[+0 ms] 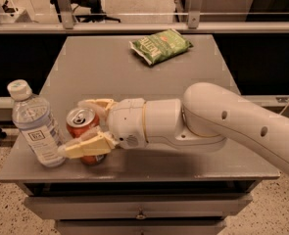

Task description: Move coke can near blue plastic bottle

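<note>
coke can (83,121) stands upright, between open fingers, just beside blue plastic bottle (36,131).
</note>
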Controlling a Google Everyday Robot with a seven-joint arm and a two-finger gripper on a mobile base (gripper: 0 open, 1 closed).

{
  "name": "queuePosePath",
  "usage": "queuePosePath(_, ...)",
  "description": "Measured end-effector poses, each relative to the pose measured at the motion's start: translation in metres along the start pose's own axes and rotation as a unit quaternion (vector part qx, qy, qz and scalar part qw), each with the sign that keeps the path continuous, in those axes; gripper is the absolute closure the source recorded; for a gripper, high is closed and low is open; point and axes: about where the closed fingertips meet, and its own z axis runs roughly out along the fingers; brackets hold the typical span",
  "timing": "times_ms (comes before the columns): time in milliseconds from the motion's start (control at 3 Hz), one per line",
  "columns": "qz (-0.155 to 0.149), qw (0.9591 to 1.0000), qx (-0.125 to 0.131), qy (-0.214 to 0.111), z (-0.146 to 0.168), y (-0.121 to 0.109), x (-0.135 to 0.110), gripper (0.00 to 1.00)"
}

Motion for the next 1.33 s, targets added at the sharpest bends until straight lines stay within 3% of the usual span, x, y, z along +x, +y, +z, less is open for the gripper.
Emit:
queuePosePath(667,-0.001,0.9999,0.009,-0.006,-0.008,0.000,0.004,0.00)
queuePosePath(1000,-0.021,0.9989,0.042,0.010,-0.046,-0.014,-0.006,0.00)
queuePosePath(1333,-0.048,0.9948,0.089,0.012,-0.112,-0.040,-0.026,0.00)
